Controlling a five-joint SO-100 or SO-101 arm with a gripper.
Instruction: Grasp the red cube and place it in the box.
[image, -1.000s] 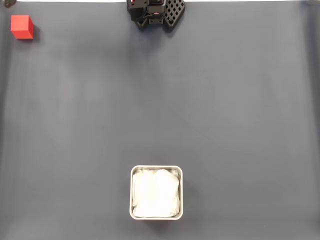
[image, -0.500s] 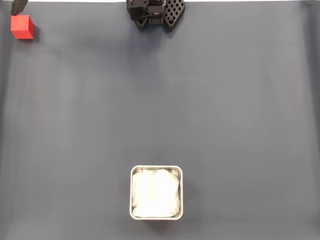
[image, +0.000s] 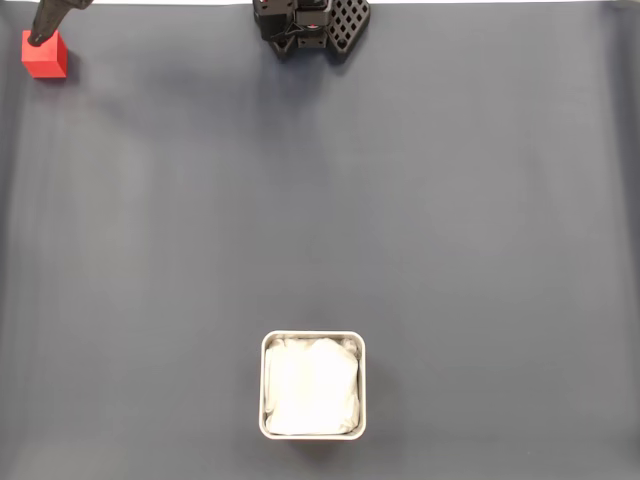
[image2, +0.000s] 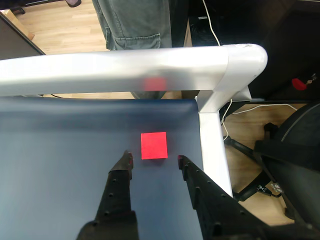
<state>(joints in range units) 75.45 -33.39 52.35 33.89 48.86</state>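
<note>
The red cube (image: 44, 56) rests on the dark mat at the far top left of the fixed view, and a black fingertip (image: 44, 28) reaches in over its top edge. In the wrist view the red cube (image2: 154, 145) lies just ahead of my gripper (image2: 154, 159). The jaws stand open, one tip on either side of the cube's near edge, not touching it. The box (image: 266, 345), white-rimmed with white cloth lining, sits at the bottom centre of the fixed view, far from the cube.
The arm's black base (image: 310, 25) stands at the top centre of the fixed view. In the wrist view a white table frame (image2: 215, 135) borders the mat close behind and right of the cube. A person's legs (image2: 132, 22) stand beyond the frame.
The gripper's tip has come in from the top left corner of the fixed view and now overlaps the cube's top edge. Cube and box have not moved.
</note>
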